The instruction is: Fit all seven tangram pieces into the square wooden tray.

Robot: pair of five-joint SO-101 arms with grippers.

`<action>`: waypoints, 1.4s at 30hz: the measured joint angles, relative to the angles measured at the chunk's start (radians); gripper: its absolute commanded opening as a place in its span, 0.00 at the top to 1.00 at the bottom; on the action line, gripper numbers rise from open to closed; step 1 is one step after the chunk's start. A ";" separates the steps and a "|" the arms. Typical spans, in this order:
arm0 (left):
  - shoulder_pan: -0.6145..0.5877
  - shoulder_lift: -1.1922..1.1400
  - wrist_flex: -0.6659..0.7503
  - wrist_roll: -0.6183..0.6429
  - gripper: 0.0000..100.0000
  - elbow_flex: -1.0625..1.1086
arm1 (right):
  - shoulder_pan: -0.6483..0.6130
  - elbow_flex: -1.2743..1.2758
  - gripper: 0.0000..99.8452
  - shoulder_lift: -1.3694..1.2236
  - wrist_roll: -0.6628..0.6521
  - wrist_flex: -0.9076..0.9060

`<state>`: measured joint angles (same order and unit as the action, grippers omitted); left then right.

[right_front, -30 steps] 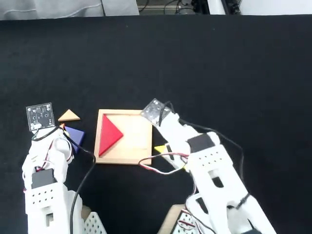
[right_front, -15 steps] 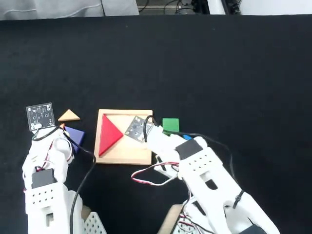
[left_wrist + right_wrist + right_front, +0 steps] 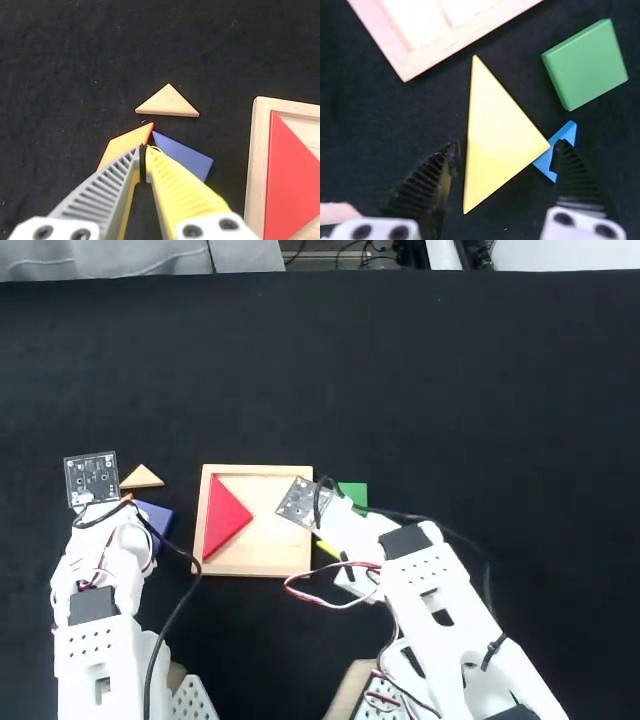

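Note:
The square wooden tray (image 3: 290,558) holds one large red triangle (image 3: 225,512) on its left side. In the right wrist view my right gripper (image 3: 506,150) is open, straddling the yellow triangle (image 3: 495,137), which lies flat on the black table just off the tray's edge (image 3: 445,40). A green square (image 3: 585,62) and a light blue piece (image 3: 559,150) lie beside it. My left gripper (image 3: 145,150) is shut, its tips at the gap between an orange piece (image 3: 122,146) and a dark blue triangle (image 3: 184,156). A tan triangle (image 3: 167,102) lies just beyond.
The black table stretches open behind the tray and to the far right. The green square (image 3: 352,494) sits right of the tray. The tan triangle (image 3: 141,478) and dark blue triangle (image 3: 155,513) lie left of it. Loose cables trail in front of the tray.
The right arm swung from the tray's right corner over the tray, then back to its right edge, uncovering the green square. The left arm shifted slightly toward the tray.

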<state>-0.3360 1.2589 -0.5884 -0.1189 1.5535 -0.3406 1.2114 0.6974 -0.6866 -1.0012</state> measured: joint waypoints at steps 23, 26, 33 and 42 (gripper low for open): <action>0.000 0.000 0.000 0.000 0.97 0.000 | 0.008 -0.075 0.70 -0.253 -0.003 0.034; 0.000 0.000 0.000 0.000 0.97 0.000 | 0.008 -0.075 0.70 -0.253 -0.003 0.034; 0.000 0.000 0.000 0.000 0.97 0.000 | 0.008 -0.075 0.70 -0.255 -0.003 0.034; 0.000 0.000 0.000 0.000 0.97 0.000 | 0.008 -0.104 0.66 -0.285 -0.003 0.026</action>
<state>-0.3360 1.2589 -0.5884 -0.1189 1.5535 -0.3330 1.1070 0.4120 -0.6897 -0.9751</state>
